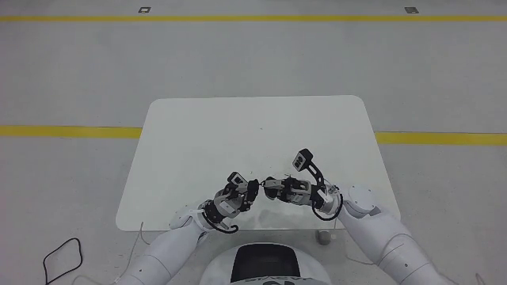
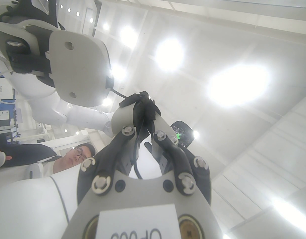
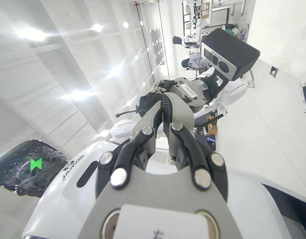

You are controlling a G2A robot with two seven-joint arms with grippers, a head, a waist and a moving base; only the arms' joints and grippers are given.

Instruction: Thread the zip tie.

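Over the white surface (image 1: 238, 127), left gripper (image 2: 143, 115) jaws clamp the black zip tie (image 2: 136, 157); right gripper (image 3: 164, 101) jaws press together, hold unclear. Aligning, I'd judge — next the tail must find the head.

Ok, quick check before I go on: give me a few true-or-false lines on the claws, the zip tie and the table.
1. The left claw and right claw hang over the table near the robot, tips close together. True.
2. The left claw is open. False: it is shut on the black zip tie.
3. The zip tie lies flat on the table. False: it is held up off the table.
4. The right claw is closed. True.
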